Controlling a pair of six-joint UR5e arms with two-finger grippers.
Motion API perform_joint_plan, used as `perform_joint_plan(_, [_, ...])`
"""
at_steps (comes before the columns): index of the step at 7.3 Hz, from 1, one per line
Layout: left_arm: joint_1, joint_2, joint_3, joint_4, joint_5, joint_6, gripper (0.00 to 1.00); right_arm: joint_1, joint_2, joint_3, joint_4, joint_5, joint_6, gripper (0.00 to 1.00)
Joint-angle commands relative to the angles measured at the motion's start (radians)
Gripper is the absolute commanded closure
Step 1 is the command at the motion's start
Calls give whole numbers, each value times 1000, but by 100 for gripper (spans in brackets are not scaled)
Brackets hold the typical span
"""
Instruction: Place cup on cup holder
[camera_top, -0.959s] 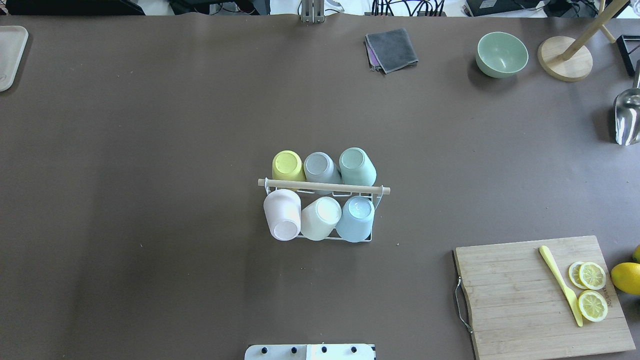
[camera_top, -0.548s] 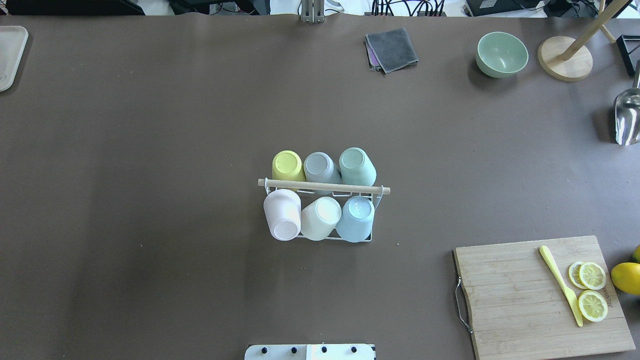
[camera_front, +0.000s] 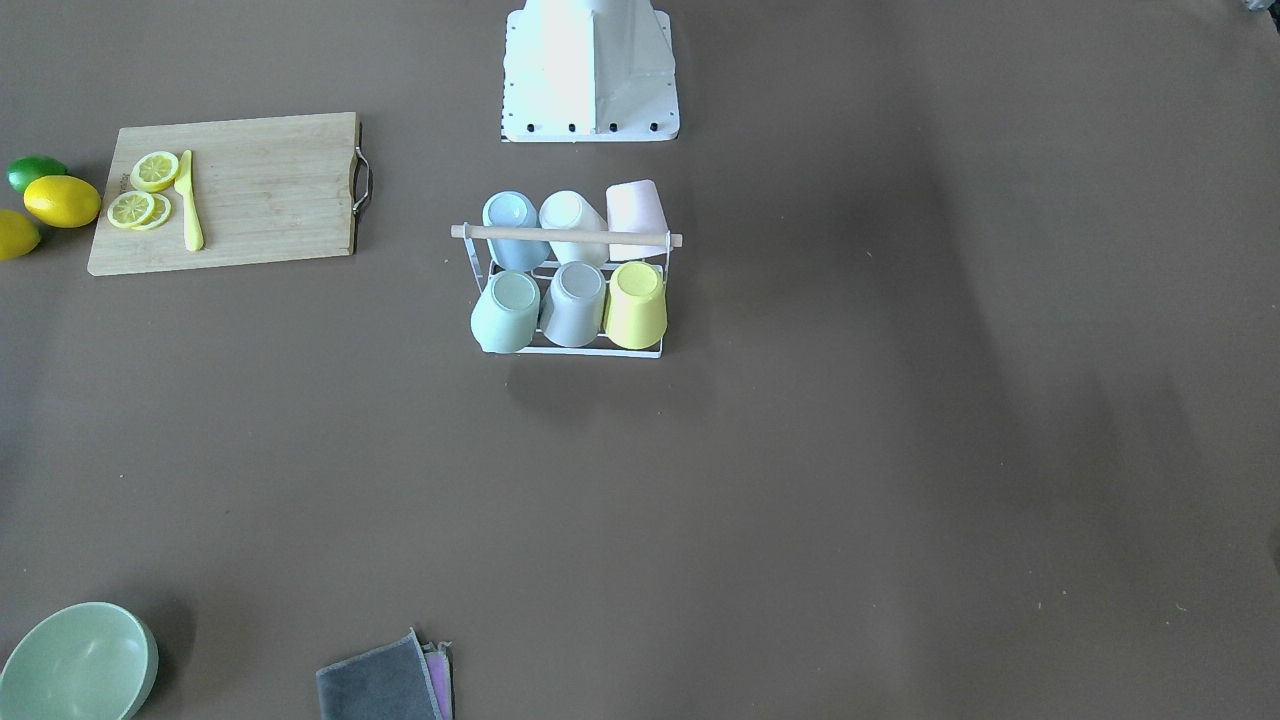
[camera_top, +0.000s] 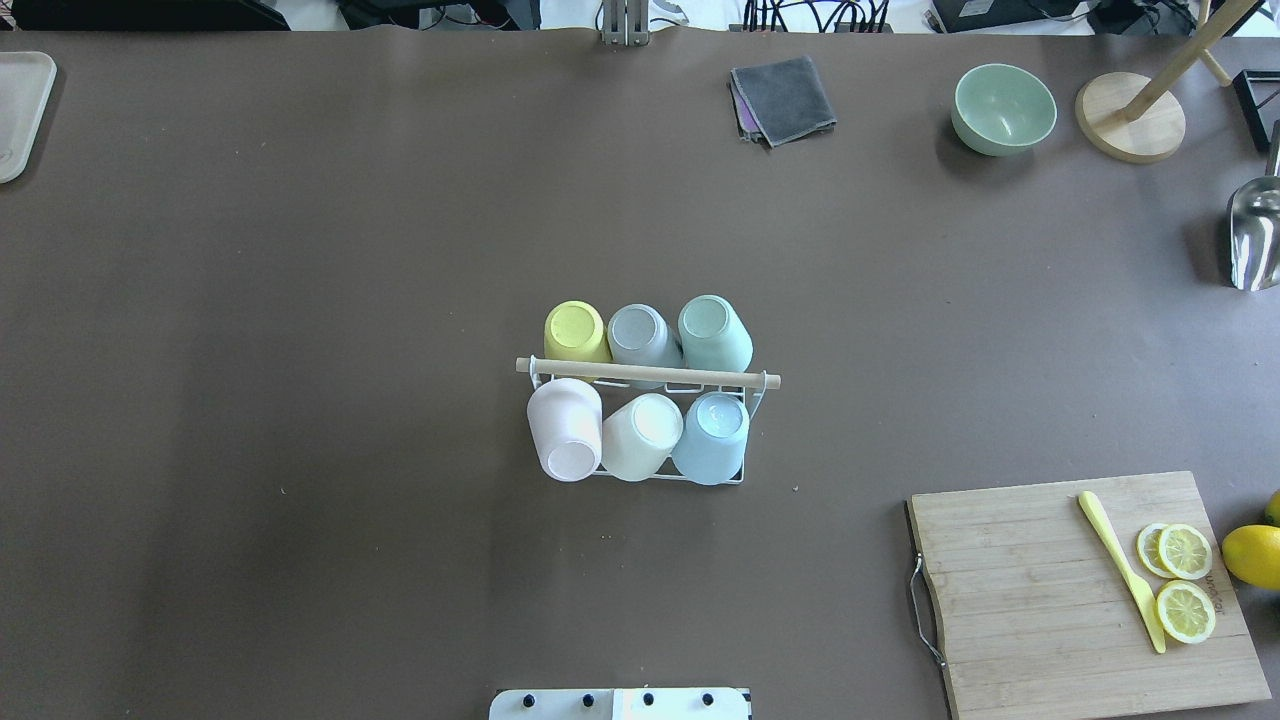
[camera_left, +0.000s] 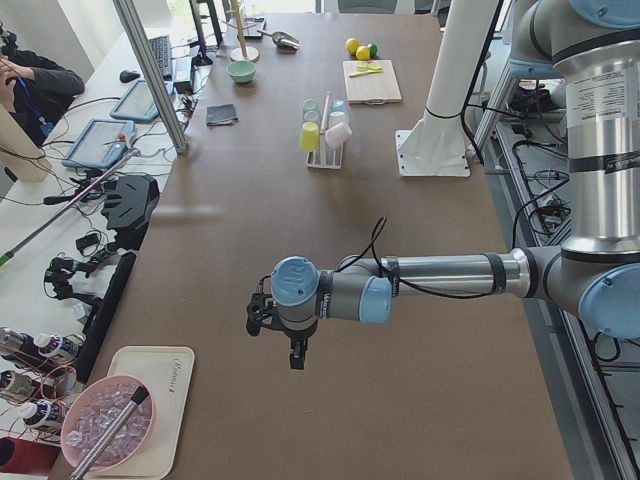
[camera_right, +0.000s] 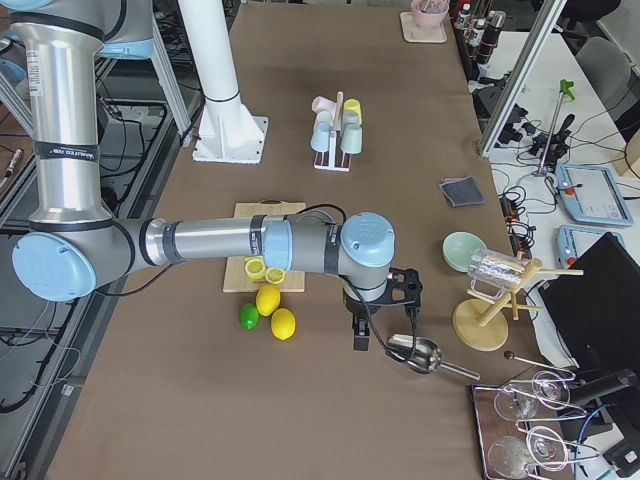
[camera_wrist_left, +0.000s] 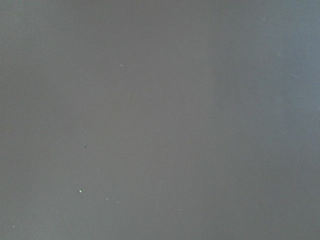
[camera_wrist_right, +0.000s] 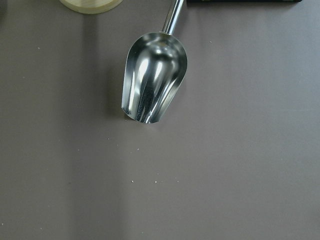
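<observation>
I count six pastel plastic cups (camera_top: 565, 430) upturned on the small white wire cup holder with its wooden rod (camera_top: 648, 374). Every prong looks taken, and no loose cup lies near it, so I judge the placing finished. The left gripper (camera_left: 280, 340) hangs well off one end of the holder and the right gripper (camera_right: 385, 325) well off the other, above a shiny metal scoop (camera_wrist_right: 152, 82). I cannot tell whether either's fingers are apart. The next move calls only for parking clear.
</observation>
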Motion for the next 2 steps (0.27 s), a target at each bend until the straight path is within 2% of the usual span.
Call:
perform_joint_plan(1, [-1, 2, -1, 0, 0, 2, 2, 1, 10, 4, -31, 8, 0, 0])
perform_joint_plan(2, [1, 2, 1, -2, 0, 2, 2, 1, 3, 11, -33, 8, -3, 0])
